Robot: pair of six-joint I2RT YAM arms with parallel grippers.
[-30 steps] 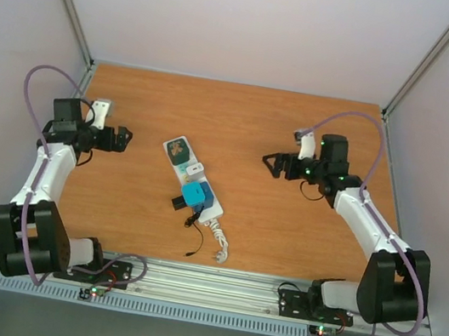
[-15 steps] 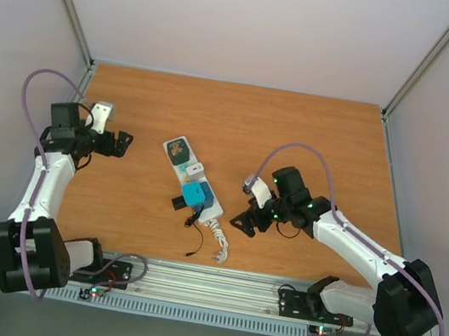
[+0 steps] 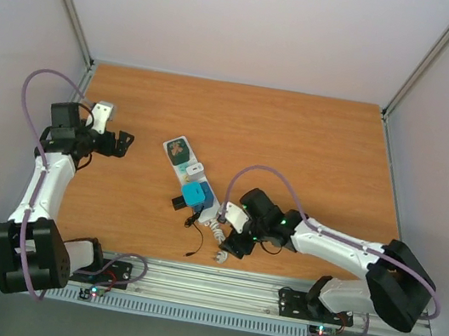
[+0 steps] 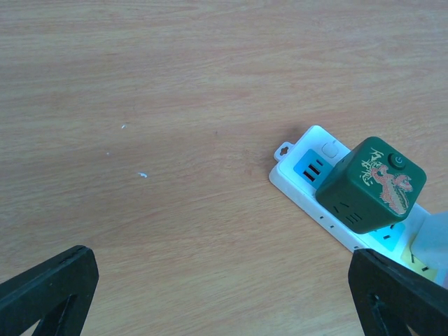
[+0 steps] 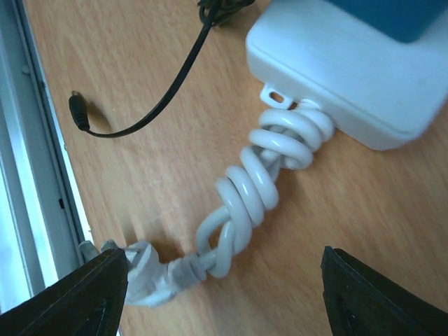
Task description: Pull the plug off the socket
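**A:** Where is the socket?

**B:** The socket [image 3: 181,172] lies flat on the table [image 3: 297,146], left of centre, running from 11 to 5 o'clock. It has not shifted in the last second. A green cube [image 3: 179,151] sits at its 11 o'clock end, then a white plug [image 3: 195,168], then a blue plug [image 3: 197,195]. The curly cord [image 3: 218,234] leaves the 5 o'clock end.

**A:** What has changed?

**B:** The right gripper [image 3: 230,240] has swung in from the 3 o'clock side of the table. It now hangs over the cord, just off the socket's 5 o'clock end. The left gripper [image 3: 121,142] stays at 9 o'clock of the socket, well apart.

**A:** Are they holding anything?

**B:** No. Both are spread wide and empty.

**A:** Anything nearby?

**B:** A thin black wire [image 3: 191,240] trails toward 6 o'clock beside the cord, ending loose near the rail [image 3: 214,283].

**A:** What do the wrist views add?

**B:** The right wrist view shows the right gripper [image 5: 224,280] straddling the cord [image 5: 259,189] without touching it. It also shows the wire [image 5: 161,105], the socket [image 5: 350,77] and an edge of the blue plug [image 5: 392,14]. The left wrist view shows the left gripper [image 4: 224,294] over bare wood, and a dragon print on the green cube [image 4: 371,183] atop the socket [image 4: 301,150].
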